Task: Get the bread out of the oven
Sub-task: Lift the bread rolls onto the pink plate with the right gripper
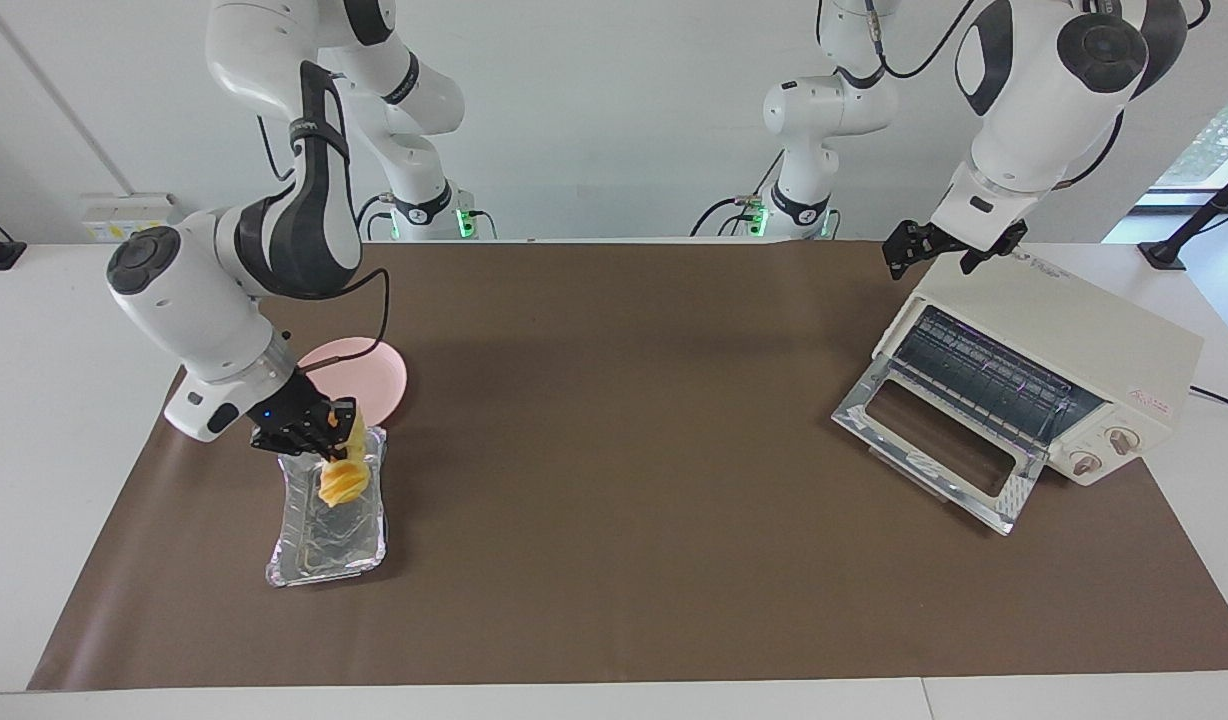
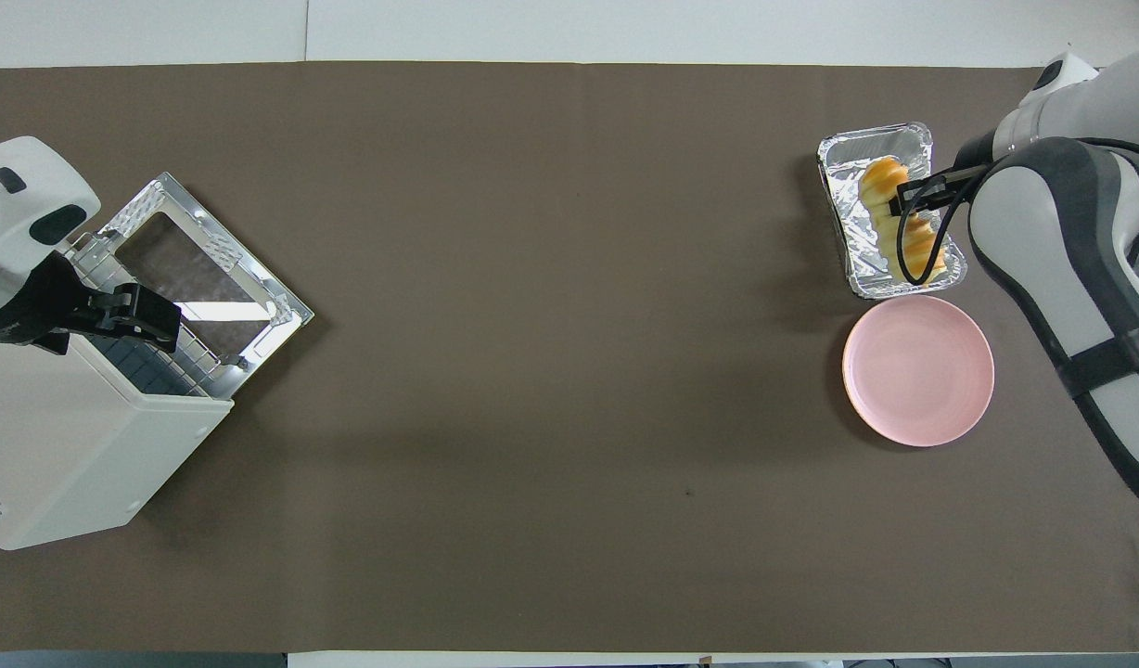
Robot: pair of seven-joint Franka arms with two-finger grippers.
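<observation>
The foil tray (image 1: 326,520) is lying nearest the facing camera, at the right arm's end of the brown mat (image 1: 614,560), farther from the robots than the pink plate (image 1: 369,385) just beside it. I am seeing the right gripper (image 1: 336,428) clamping the bread (image 1: 342,472) over this tray; the fingers are closed on the loaf's middle, and the loaf is hanging roughly level above the tray. From the overhead view the bread (image 2: 902,223) is lying along the tray's (image 2: 848,158) length, with the right gripper (image 2: 913,199) crossing its middle.

At the left arm's end, the oven (image 1: 1064,370) is standing angled on the mat, its glass door (image 1: 939,455) lying fully open and its wire rack (image 1: 984,375) showing bare. The left gripper (image 1: 929,250) is hovering over the oven's top corner, apart from it, waiting. Its fingers appear parted wide, holding nothing.
</observation>
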